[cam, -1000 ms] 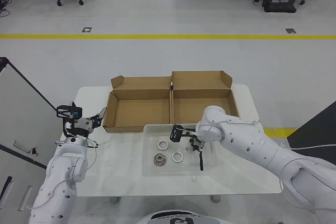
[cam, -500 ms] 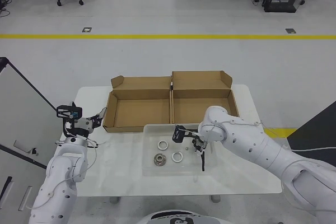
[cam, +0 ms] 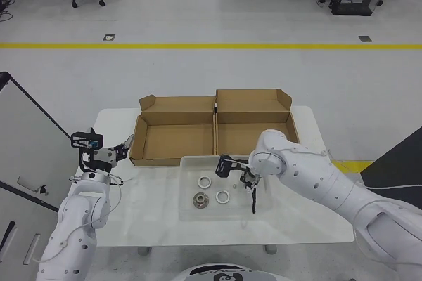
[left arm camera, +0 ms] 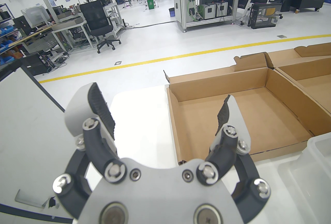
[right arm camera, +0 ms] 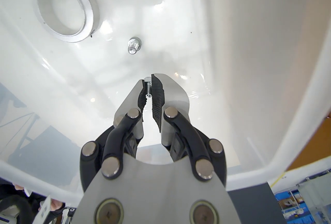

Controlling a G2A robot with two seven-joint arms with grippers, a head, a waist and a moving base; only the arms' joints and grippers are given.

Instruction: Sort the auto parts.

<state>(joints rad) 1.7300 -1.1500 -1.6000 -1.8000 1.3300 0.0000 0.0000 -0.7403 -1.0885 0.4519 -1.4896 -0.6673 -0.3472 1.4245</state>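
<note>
Checking the white table (cam: 148,204): brown box (cam: 176,140) at 11 o'clock, second box (cam: 253,133) at 1, plastic bin (cam: 197,165) at 6, and grey floor with a yellow line (cam: 211,46) beyond.
My right gripper (right arm camera: 147,80) is down at the bin's 3 o'clock side, clenched on a tiny bolt (right arm camera: 147,89) that's mostly buried between the pads and too small to tell from above. Its wrist cam also catches a loose bolt (right arm camera: 134,45) and a silver ring (right arm camera: 66,8). The left gripper (left arm camera: 161,93) hangs spread wide at the table's 9 o'clock edge, holding nothing.

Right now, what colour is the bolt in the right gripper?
Silver; the bolt shows best in the right wrist view.
</note>
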